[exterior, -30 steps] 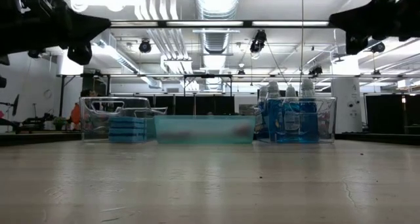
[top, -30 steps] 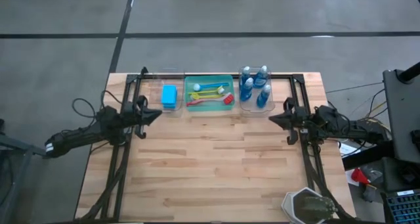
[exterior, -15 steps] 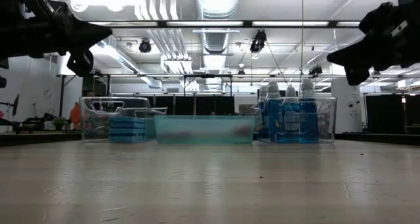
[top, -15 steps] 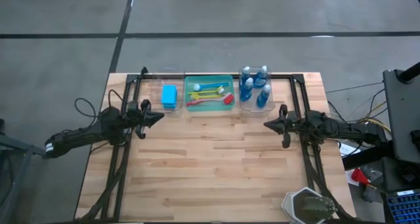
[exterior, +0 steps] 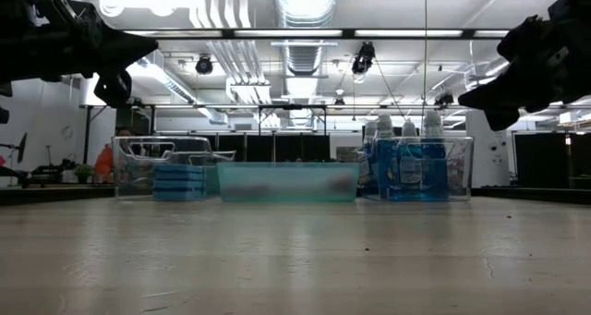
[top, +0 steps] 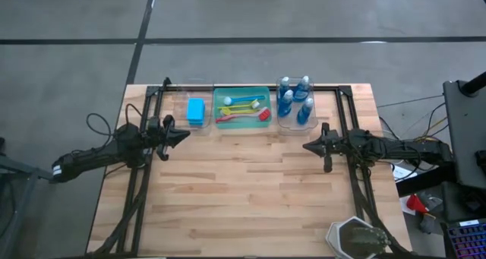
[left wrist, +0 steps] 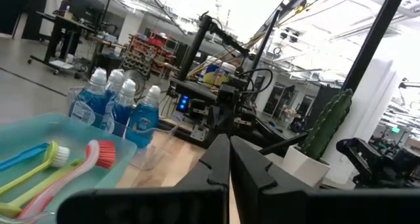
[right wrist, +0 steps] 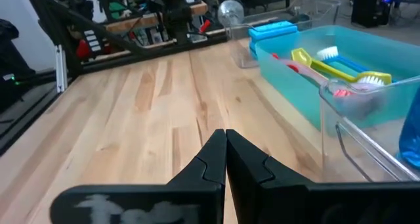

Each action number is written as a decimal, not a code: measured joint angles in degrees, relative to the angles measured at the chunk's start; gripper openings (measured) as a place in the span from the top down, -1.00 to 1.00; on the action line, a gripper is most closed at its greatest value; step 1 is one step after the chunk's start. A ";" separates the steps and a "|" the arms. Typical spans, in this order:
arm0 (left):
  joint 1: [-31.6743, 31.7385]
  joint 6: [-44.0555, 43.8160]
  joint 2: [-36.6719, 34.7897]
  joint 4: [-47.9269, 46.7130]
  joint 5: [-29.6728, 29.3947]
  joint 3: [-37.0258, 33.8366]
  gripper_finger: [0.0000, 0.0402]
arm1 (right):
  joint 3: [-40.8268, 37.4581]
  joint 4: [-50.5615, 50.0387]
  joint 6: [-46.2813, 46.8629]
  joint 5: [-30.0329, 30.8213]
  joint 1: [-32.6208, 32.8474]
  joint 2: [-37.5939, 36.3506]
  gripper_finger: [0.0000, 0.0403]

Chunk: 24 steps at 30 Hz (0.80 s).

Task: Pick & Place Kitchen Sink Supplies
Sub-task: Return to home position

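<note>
Three bins stand in a row at the table's far edge. A clear bin holds blue sponges [top: 196, 111], a green bin [top: 243, 107] holds red, yellow and blue dish brushes [right wrist: 335, 66], and a clear bin holds bottles of blue liquid [top: 296, 103]. My left gripper [top: 186, 134] hovers shut above the table's left side, near the sponge bin, pointing toward the right. My right gripper [top: 306, 146] hovers shut above the right side, just nearer than the bottle bin, pointing toward the left. Neither holds anything.
Bare wooden tabletop [top: 243, 191] spreads between the two arms and toward the near edge. Black frame rails [top: 152, 107] run along the table's left, right and far sides. A dark object [top: 357, 240] sits at the near right corner.
My right gripper has sunk lower over the table and shifted a little toward the table's middle, staying shut. The bins and what they hold have not moved.
</note>
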 joint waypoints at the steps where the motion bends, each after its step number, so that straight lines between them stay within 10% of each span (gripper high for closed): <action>1: 0.00 0.00 0.00 0.00 0.00 0.00 0.96 | 0.00 0.06 0.00 0.02 0.00 0.20 0.96; 24: 0.00 0.04 0.00 0.00 0.00 -0.09 0.96 | 0.00 0.04 0.00 0.04 -0.02 0.64 0.96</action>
